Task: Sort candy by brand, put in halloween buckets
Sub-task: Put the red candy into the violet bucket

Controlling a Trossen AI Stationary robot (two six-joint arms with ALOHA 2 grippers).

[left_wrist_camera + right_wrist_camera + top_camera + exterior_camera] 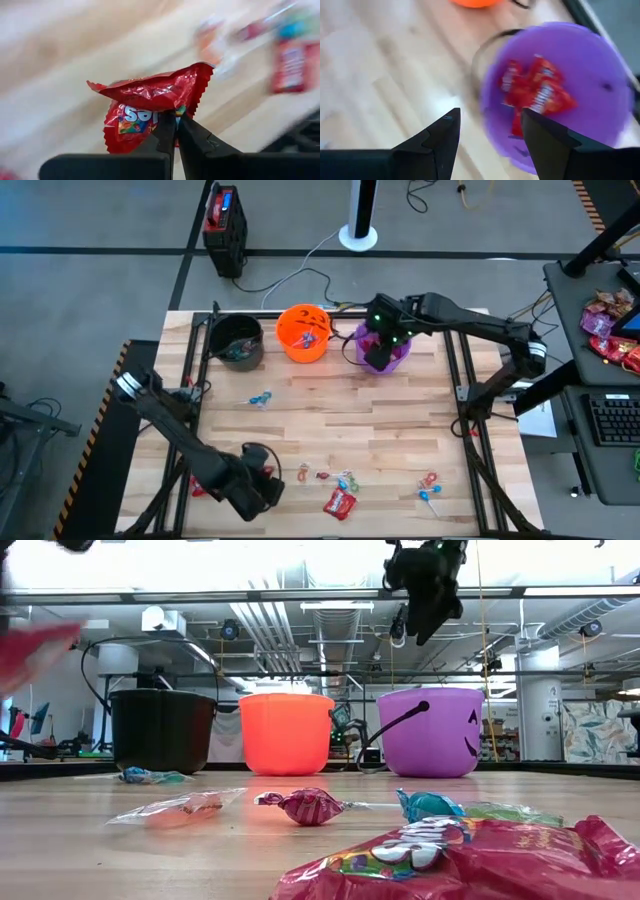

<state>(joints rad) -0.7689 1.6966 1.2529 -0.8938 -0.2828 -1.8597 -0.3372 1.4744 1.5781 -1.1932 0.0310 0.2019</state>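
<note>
My left gripper [175, 120] is near the table's front left [266, 486], shut on a red candy packet [150, 97], which also shows at the left of the low view [35, 648]. Open and holding nothing, my right gripper [490, 117] hangs over the purple bucket [388, 348], where red packets [537, 95] lie. The orange bucket [303, 332] and the black bucket [238, 342] stand left of the purple one, along the table's far edge. More candy lies flat near the front edge: a red packet [340, 502], small wrapped pieces [322, 475], lollipops [430, 486]. My left gripper pinches the red packet between its two fingertips [167, 125], at a crumpled part near the packet's middle [165, 106]. The packet is bent over above the fingertips, its zigzag end sticking out to one side. It is lifted clear of the table.
A blue wrapped piece [262, 398] lies alone on the wood in front of the black bucket. The dark frame rails [190, 380] run along the table's left and right sides. The middle of the table is bare wood [360, 420].
</note>
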